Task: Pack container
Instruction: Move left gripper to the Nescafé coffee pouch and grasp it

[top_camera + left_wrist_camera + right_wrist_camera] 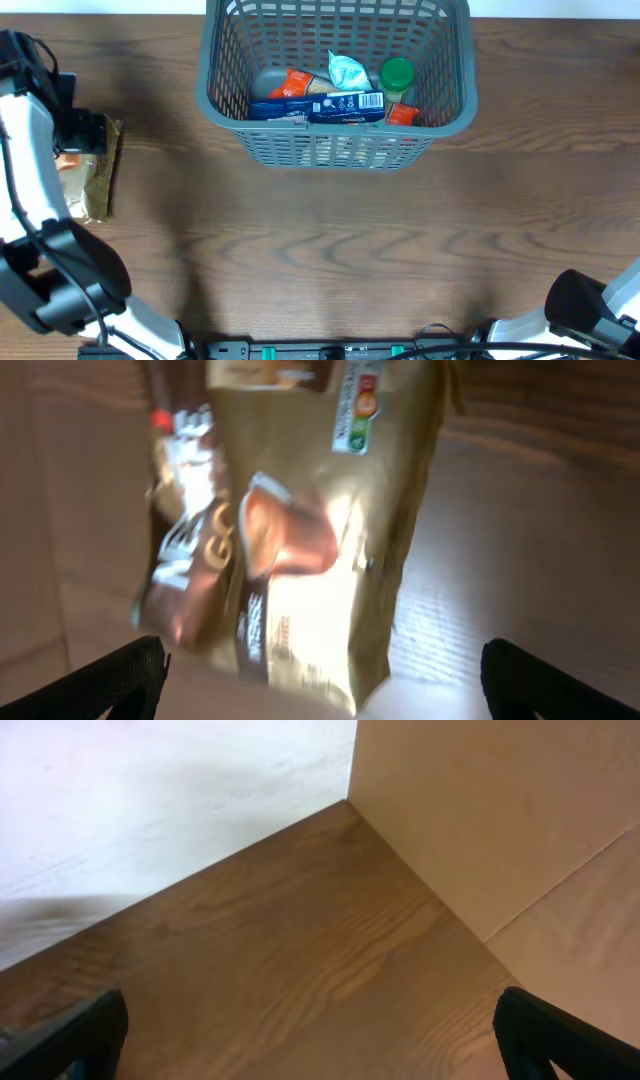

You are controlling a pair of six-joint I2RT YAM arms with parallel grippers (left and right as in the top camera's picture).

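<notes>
Brown wood-grain table (330, 250): stiff, light lattice container (330, 150) at far centre, part-filled, probably best held by its thick rim; soft, likely slippery gold packet (300, 540) at left, below the spread left gripper (320, 685); right gripper (310, 1040) likewise spread, empty.

basket (225, 70) at far middle of table (330, 250), packets (335, 105) inside, pouch (97, 185) far left beneath left hand (82, 135)

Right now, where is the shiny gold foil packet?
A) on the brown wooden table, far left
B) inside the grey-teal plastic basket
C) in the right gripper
A: the shiny gold foil packet lies on the brown wooden table under the open left gripper, well outside the grey-teal plastic basket.
</notes>
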